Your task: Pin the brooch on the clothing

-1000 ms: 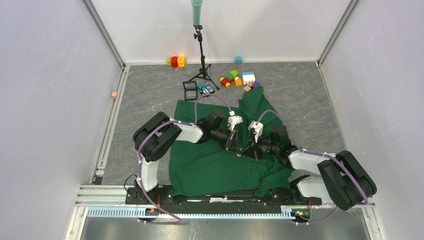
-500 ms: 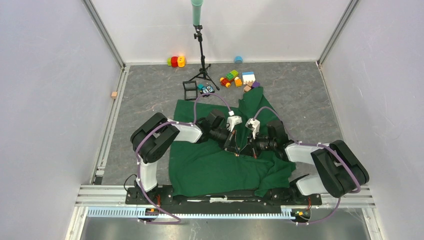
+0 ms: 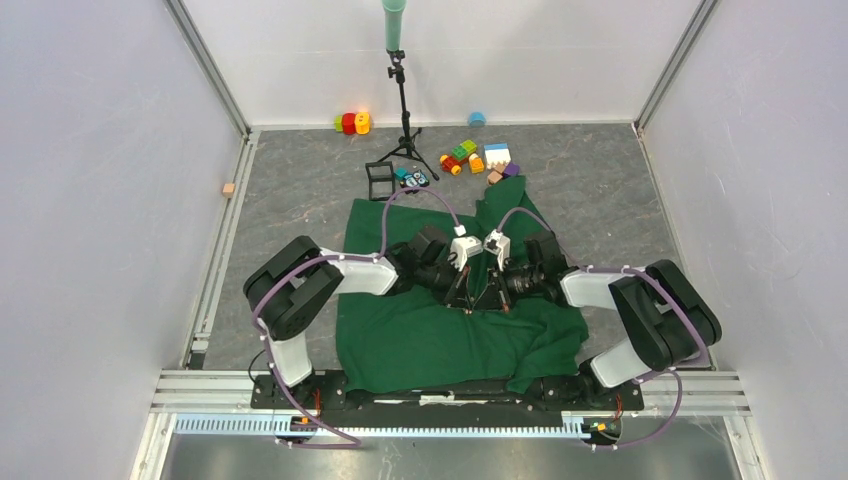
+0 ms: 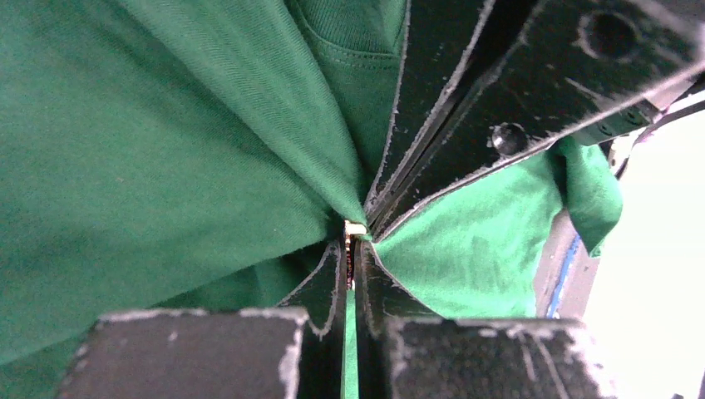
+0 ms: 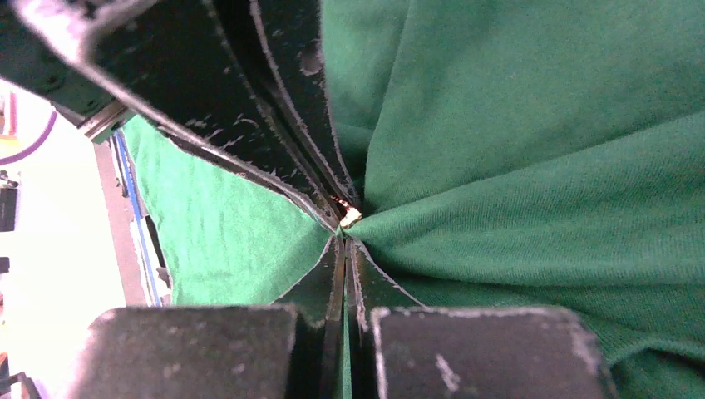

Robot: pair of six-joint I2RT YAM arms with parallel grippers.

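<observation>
**Brooch at the meeting point of both grippers, mid-shirt**

The left gripper (image 3: 466, 303) and right gripper (image 3: 501, 303) meet tip to tip over the middle of the green T-shirt (image 3: 420, 340). The left jaws are pressed together on the brooch (image 4: 355, 226), which shows as a pale speck at their tips. The right jaws are pinched together on shirt fabric, and its folds radiate from that point.

The soft short-sleeved T-shirt (image 3: 430, 335) is plain dark green, finely woven up close. The tiny pin brooch (image 5: 350, 218) looks pale cream, though it barely shows. The left gripper (image 4: 353, 249) and right gripper (image 5: 342, 249) are black with scuffed whitish edges. The marbled tabletop (image 3: 300, 200) is mottled grey. The small plastic toy blocks (image 3: 475, 157) are red, yellow, green and orange.
</observation>
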